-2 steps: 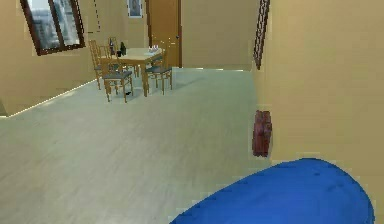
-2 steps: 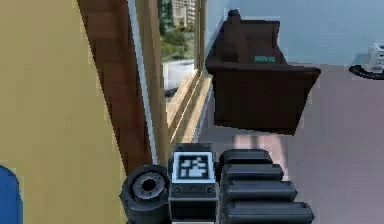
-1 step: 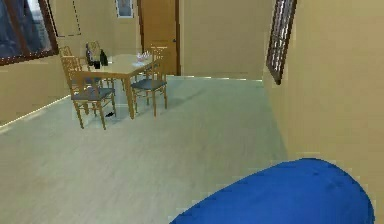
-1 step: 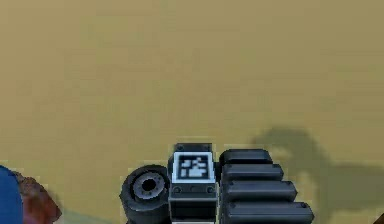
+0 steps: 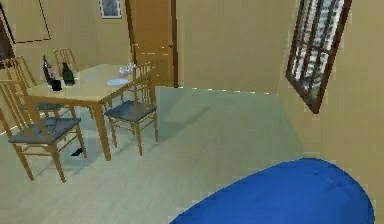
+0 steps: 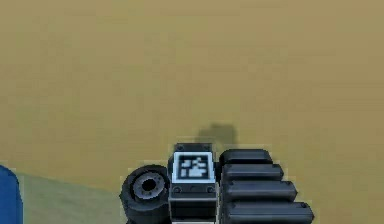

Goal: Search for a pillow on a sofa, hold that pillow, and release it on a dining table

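Observation:
A light wooden dining table [image 5: 92, 92] stands at the forward view's left, with dark bottles [image 5: 56, 74] and a pale plate [image 5: 118, 82] on it. A large rounded blue thing [image 5: 285, 195] lies at that view's bottom right, and a blue edge [image 6: 6, 196] sits at the arm side view's bottom left. Low in the arm side view is the arm's end with a white marked square [image 6: 194, 166], stacked dark segments [image 6: 260, 186] and the gripper's dark round body [image 6: 148, 193]. Its far end is not made out, so I cannot tell whether it holds anything.
Wooden chairs with blue seats [image 5: 133, 108] [image 5: 42, 130] stand around the table. A brown door [image 5: 151, 38] is in the far wall and a dark-framed window [image 5: 316, 48] on the right wall. Bare floor [image 5: 210, 135] stretches between them. A plain tan wall [image 6: 190, 70] faces the arm side.

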{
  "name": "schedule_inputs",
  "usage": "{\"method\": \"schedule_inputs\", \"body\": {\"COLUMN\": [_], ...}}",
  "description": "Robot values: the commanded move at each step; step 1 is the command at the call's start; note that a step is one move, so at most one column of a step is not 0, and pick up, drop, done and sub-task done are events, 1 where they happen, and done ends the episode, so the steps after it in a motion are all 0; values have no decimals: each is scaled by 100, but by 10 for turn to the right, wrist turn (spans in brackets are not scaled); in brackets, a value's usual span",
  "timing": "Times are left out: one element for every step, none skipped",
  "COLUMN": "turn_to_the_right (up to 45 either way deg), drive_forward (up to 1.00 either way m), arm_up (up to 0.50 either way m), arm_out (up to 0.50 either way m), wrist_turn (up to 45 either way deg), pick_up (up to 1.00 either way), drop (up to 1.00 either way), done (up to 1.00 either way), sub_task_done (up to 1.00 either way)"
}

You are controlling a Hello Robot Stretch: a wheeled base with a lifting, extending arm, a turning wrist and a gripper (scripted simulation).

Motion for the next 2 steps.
{"method": "schedule_inputs", "body": {"turn_to_the_right": [0,0], "drive_forward": [100,100], "arm_up": [0,0], "arm_out": [0,0], "wrist_turn": [0,0], "pick_up": [0,0], "drop": [0,0], "done": [0,0], "sub_task_done": [0,0]}}
